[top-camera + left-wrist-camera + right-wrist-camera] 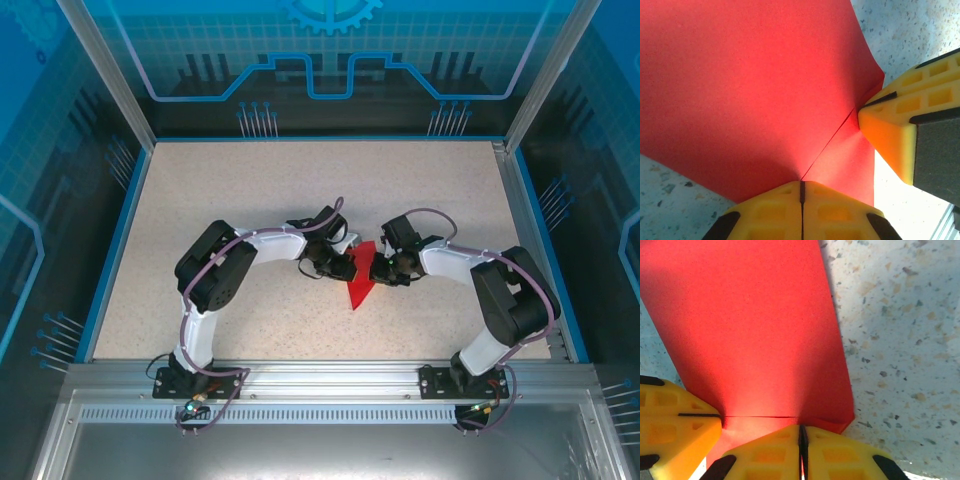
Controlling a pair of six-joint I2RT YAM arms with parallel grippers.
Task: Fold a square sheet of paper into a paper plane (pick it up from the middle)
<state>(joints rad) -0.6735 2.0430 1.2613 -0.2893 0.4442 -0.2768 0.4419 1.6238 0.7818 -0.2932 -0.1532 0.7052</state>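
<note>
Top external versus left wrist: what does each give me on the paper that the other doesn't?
Top external: the folded red paper as a whole, a triangle pointing toward the arm bases, over the speckled table, with both arms bent in toward it. Left wrist: close up, a crease running straight from the left gripper, shut on the paper's edge, to the tip of the right gripper, also on the paper. Both: the red paper between the two grippers, above the table.

A speckled beige desk [250, 190] is edged by a blue border [320, 139]. Aluminium posts [107, 70] hold translucent blue walls [330, 50] printed with circuit patterns at far, left and right. A metal rail [320, 375] spans the near edge.
</note>
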